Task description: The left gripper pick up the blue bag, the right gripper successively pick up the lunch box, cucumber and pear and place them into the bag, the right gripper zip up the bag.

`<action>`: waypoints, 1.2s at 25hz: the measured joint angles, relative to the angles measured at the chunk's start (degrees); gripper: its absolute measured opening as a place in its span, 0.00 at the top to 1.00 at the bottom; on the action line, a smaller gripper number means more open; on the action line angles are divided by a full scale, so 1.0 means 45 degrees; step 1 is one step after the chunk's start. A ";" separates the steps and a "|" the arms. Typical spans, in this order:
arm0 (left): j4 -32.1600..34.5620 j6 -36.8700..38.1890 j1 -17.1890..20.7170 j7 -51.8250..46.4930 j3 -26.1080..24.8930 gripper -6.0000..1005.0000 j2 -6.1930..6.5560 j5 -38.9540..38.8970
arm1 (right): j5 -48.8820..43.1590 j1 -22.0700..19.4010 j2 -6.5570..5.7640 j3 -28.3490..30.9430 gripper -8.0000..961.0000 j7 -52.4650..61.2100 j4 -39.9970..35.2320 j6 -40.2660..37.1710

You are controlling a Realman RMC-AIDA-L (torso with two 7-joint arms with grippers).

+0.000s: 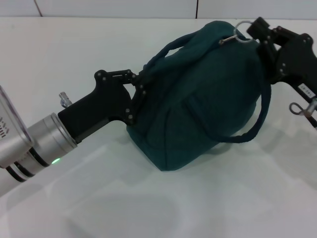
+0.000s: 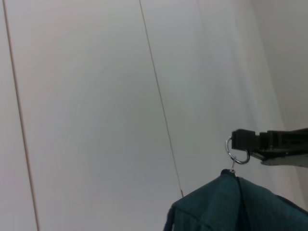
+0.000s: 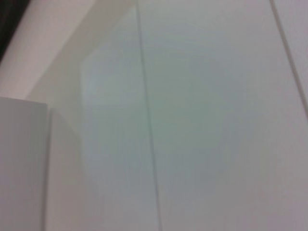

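Blue bag (image 1: 198, 99) between end effectors: left (image 1: 140, 84) grips handle, right (image 1: 251, 30) holds zipper ring (image 1: 241, 29).

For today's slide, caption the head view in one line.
Left gripper holds the blue bag while right gripper grips its zipper ring.

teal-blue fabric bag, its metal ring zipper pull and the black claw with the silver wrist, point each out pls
teal-blue fabric bag (image 1: 198, 114), head view, on its front fabric panel.
metal ring zipper pull (image 2: 237, 155), left wrist view, on the ring's lower curve.
left gripper, black claw with silver wrist (image 1: 140, 85), head view, at its fingertips against the bag's side.
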 joint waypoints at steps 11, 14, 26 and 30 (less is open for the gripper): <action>0.0095 -0.0323 -0.0056 0.0022 -0.0027 0.93 -0.0010 -0.0324 | 0.0816 -0.0366 -0.0065 0.0374 0.98 0.0051 0.0964 -0.0426; 0.0097 -0.0351 -0.0066 0.0024 -0.0039 0.93 -0.0003 -0.0450 | 0.0832 -0.0562 -0.0086 0.0588 0.98 0.0055 0.1087 -0.0427; 0.0118 -0.0364 0.0001 0.0030 -0.0050 0.93 0.0040 -0.0934 | 0.0866 -0.0652 -0.0094 0.0815 0.97 0.0247 0.2445 -0.0369; 0.0118 -0.0355 -0.0055 0.0030 -0.0050 0.93 0.0045 -0.0941 | 0.0867 -0.0654 -0.0106 0.0931 0.97 0.0258 0.2834 -0.0234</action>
